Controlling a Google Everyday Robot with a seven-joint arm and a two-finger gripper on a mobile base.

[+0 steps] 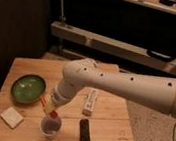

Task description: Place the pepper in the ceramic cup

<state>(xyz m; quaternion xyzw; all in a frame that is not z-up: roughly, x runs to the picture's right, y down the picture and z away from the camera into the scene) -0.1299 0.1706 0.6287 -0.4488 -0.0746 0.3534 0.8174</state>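
Pepper (44,102) first: you have it slim, red-orange and tilted, hanging just above the rim of the ceramic cup (51,126) at its left side, carried at the tip of the arm. The end effector (50,110) sits right over the cup, and it looks clamped on the pepper's middle, since the pepper hangs in the air there with nothing else under it. Treat the pepper as light and fairly firm, with a smooth, waxy skin that may slip, so I would judge a hold across its middle safer than one near an end. A hard squeeze is not needed.

The cup is small, pale outside and darker within, standing upright near the front edge of the table (106,131). It will likely tip or slide if you nudge its wall, so come down centred over the opening before you let go.

Around it: a green bowl (28,88) well to the left and behind, a pale square block (11,117) near the front left corner, a white tube (91,101) lying to the right, and a dark flat object (85,131) just right of the cup. None touches the cup
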